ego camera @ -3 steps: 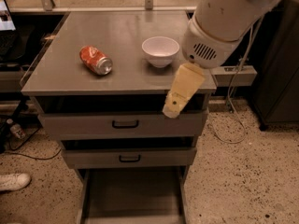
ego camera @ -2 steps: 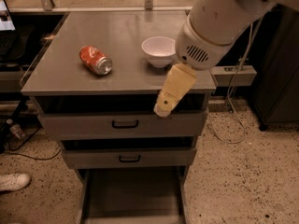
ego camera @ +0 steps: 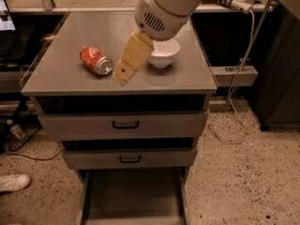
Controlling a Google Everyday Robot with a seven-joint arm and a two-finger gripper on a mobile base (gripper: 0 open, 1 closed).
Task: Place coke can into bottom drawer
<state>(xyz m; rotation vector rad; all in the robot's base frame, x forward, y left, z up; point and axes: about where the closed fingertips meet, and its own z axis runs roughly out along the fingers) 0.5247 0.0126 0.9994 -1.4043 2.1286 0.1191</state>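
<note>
Standing pulled out at the foot of the cabinet, the bottom drawer [ego camera: 133, 196] shows a bare grey floor between its side walls. Above it sit two shallower drawers with black handles: the middle drawer [ego camera: 154, 159] and the top drawer [ego camera: 164, 124], each pulled out slightly so that a dark gap shows over its front. A white shoe [ego camera: 13, 182] lies on the speckled floor [ego camera: 243, 172] to the left. On the grey cabinet top [ego camera: 84, 86] the coke can [ego camera: 95, 60] lies on its side, left of centre, its silver end turned toward the front right. The gripper [ego camera: 123, 73], tan and slanting down to the left, hangs with its tip well above the can; whether it is spread or closed does not show from here. Behind it a white bowl [ego camera: 164, 54] stands upright, partly hidden by the bulky white arm [ego camera: 164, 6]
</note>
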